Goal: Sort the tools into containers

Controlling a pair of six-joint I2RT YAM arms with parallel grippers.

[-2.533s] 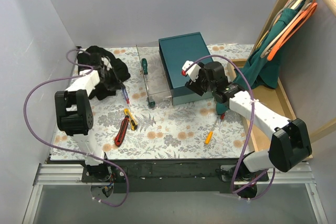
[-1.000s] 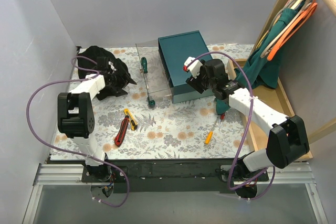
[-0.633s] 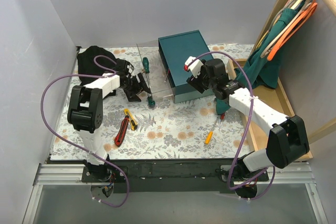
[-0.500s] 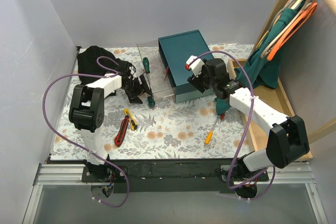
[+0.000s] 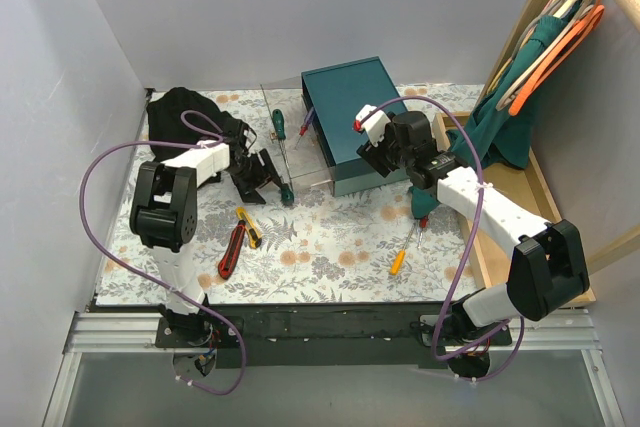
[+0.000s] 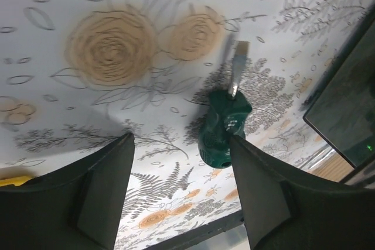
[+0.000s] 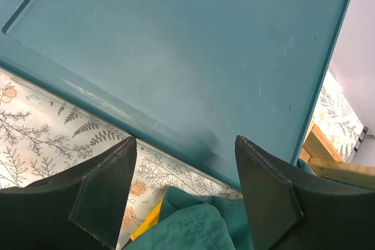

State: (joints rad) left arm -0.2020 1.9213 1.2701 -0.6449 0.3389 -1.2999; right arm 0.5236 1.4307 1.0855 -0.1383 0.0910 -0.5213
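A green-handled screwdriver (image 6: 221, 127) lies flat on the flowered table, its shaft pointing away. My left gripper (image 6: 180, 139) hangs open over it, the handle just inside the right finger (image 6: 263, 197) with a wide gap to the left finger. From above, that gripper (image 5: 266, 175) is beside the screwdriver (image 5: 285, 187), by the clear tray (image 5: 300, 159). A second green screwdriver (image 5: 277, 125) lies in the tray. My right gripper (image 7: 185, 140) is open and empty above the edge of the teal box (image 7: 176, 45).
A red utility knife (image 5: 231, 250) and a yellow one (image 5: 249, 228) lie front left. An orange-handled screwdriver (image 5: 398, 262) and a red one (image 5: 420, 222) lie front right. Black cloth (image 5: 185, 117) sits back left. Teal cloth (image 5: 500, 132) hangs over a wooden tray (image 5: 545, 197).
My left gripper has swung right from the black cloth to the green screwdriver beside the clear tray, its jaws opening wider. The right arm has held still.
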